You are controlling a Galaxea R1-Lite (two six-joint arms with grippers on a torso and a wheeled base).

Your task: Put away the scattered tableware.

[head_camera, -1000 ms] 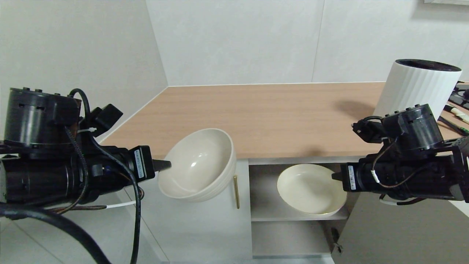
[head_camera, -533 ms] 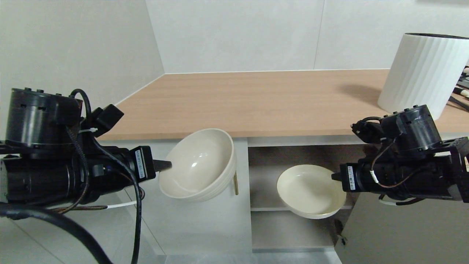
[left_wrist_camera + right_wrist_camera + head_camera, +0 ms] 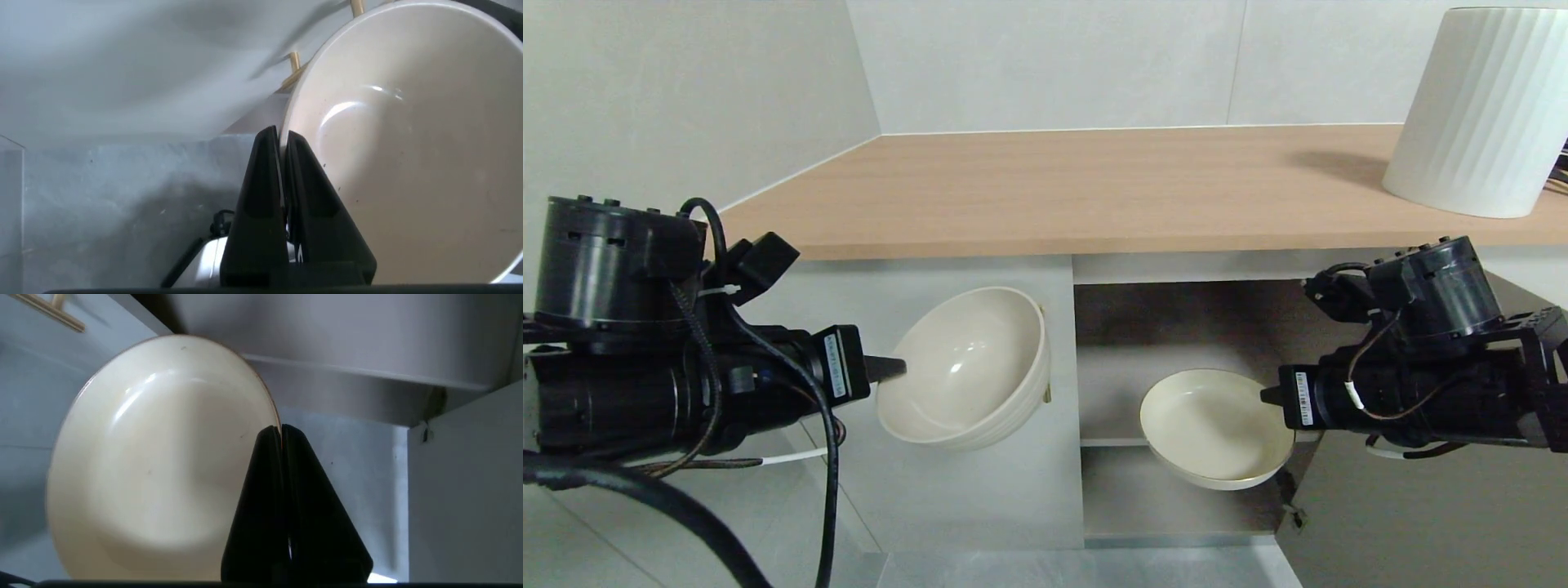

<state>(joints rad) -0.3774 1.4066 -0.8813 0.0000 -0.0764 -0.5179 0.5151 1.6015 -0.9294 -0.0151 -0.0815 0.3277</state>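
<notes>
A deep cream bowl (image 3: 964, 367) hangs tilted in the air in front of the closed cabinet door, my left gripper (image 3: 888, 367) shut on its rim. The left wrist view has the same bowl (image 3: 409, 139) with the rim pinched by the left gripper (image 3: 283, 155). A shallow cream dish (image 3: 1217, 425) is held by its rim in my right gripper (image 3: 1270, 395), in front of the open cabinet compartment (image 3: 1176, 327). In the right wrist view the dish (image 3: 155, 449) fills the space beside the right gripper (image 3: 281, 437).
A wooden countertop (image 3: 1094, 188) runs above the cabinets. A tall white ribbed cylinder (image 3: 1478, 106) stands on it at the right. The closed door (image 3: 980, 474) has a brass handle (image 3: 1045, 384). A shelf (image 3: 1111, 441) divides the open compartment, and an open door (image 3: 1421, 514) stands at right.
The whole head view has shifted: the countertop sits higher in the picture and more of the cabinet front shows. Both arms hold the bowl and the dish as before.
</notes>
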